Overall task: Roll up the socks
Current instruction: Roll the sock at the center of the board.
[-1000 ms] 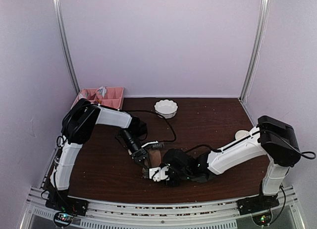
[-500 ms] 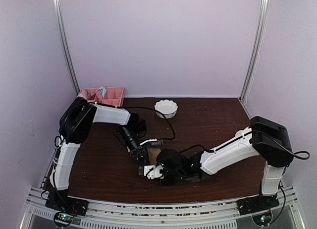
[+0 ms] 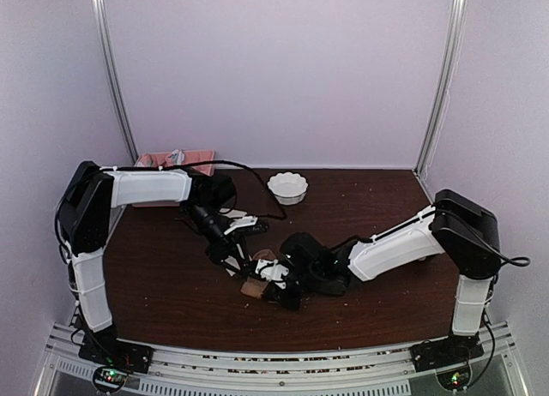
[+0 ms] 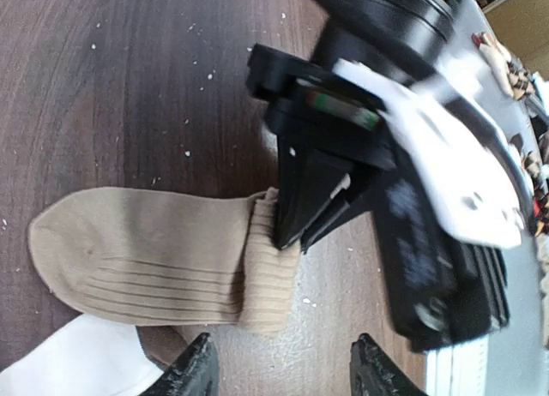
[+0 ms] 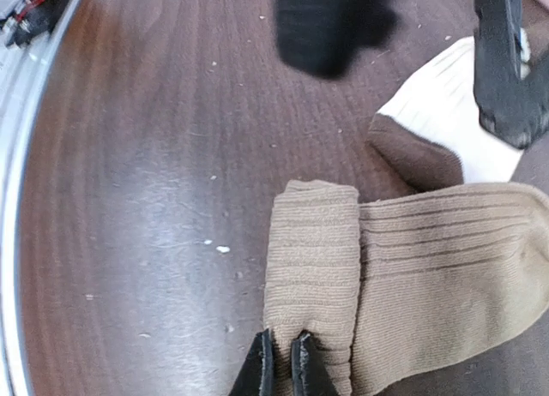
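Backed off since a second ago, our left gripper (image 4: 283, 375) hangs with jaws apart, while our right gripper (image 5: 279, 366) seems pinched on the turned cuff of the tan sock (image 5: 429, 267), flat on the table (image 5: 129, 156), holding the roll.

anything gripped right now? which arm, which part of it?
The right gripper is shut on the tan sock, pinching the edge of its folded-over cuff. The left gripper is open and holds nothing.
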`<state>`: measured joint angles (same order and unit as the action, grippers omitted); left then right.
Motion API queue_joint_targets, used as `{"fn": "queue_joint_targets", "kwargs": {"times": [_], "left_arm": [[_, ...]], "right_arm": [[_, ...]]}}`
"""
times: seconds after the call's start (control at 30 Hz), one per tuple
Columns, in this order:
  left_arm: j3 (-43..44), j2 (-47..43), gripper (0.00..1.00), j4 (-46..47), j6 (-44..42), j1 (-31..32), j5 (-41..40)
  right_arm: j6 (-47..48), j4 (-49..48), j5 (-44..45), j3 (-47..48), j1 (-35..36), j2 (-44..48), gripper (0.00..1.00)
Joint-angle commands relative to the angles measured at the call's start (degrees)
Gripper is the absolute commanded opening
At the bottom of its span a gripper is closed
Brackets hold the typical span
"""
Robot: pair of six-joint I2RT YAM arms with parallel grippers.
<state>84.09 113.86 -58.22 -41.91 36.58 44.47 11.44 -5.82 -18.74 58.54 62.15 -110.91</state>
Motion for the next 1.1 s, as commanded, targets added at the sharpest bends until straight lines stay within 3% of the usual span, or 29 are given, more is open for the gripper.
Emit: {"fn": "queue_joint_targets", "kwargs": {"times": [0.0,0.27,0.43,0.67,1.07], "left_arm": [[-4.29,-2.61,0.53,3.60,-5.20,0.20,-1.75],[-9.40,-6.05,0.51,6.89,-6.22,1.83,-2.09],[-13.35,-7.48,0.50,13.33,-5.28,6.68,-8.47],[-14.74,-7.72,0.49,23.27,-2.76,11.08,-20.64],[-12.46,-3.16,0.41,22.96,-1.48,13.21,-24.08]], "right_arm": [[-10.34,12.81,-14.30,-1.17,-1.83,-4.25,0.00],[-25.67,6.02,-23.57,-1.37,-7.62,-8.01,0.00],[-37.79,-5.89,-31.35,-4.09,-11.27,-10.15,0.00],[-39.77,-5.38,-33.81,-3.21,-12.34,-10.96,0.00],[-43.60,-6.25,-34.03,-2.48,-13.32,-11.44,0.00]]}}
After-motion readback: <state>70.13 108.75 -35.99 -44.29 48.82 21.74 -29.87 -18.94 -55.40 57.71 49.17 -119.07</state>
